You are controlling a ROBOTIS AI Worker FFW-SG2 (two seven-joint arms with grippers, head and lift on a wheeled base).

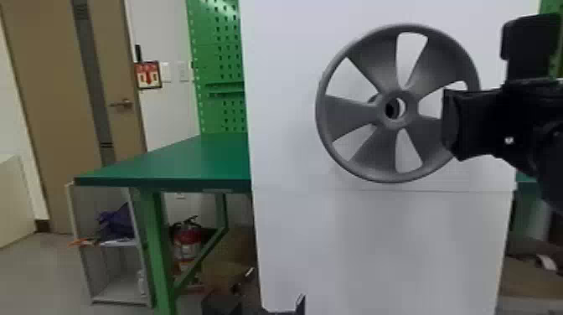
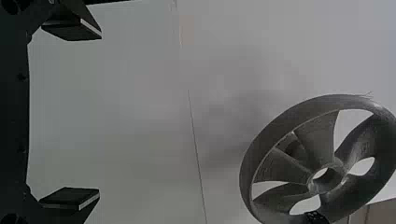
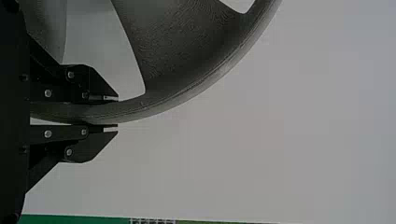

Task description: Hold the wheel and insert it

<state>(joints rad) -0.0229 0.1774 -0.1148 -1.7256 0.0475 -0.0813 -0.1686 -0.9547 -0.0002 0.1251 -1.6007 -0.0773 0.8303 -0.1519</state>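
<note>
In the head view my right gripper (image 1: 451, 125) is at the right side of the grey spoked wheel (image 1: 364, 144), which is held upright with its hub hole facing the camera. The right wrist view shows the wheel's rim (image 3: 201, 84) pinched between the two fingers of the right gripper (image 3: 116, 113). My left gripper (image 2: 88, 114) stands open in the left wrist view with nothing between its fingers, and the wheel (image 2: 275, 126) hangs beyond them, apart from them. What lies behind the hub is mostly hidden by the wheel.
A large white panel (image 1: 377, 251) stands behind the wheel, with a horizontal seam below it. Behind the panel, a green table (image 1: 176, 163) extends to the left, under a green pegboard (image 1: 218, 54). A small dark shape pokes up at the head view's bottom edge.
</note>
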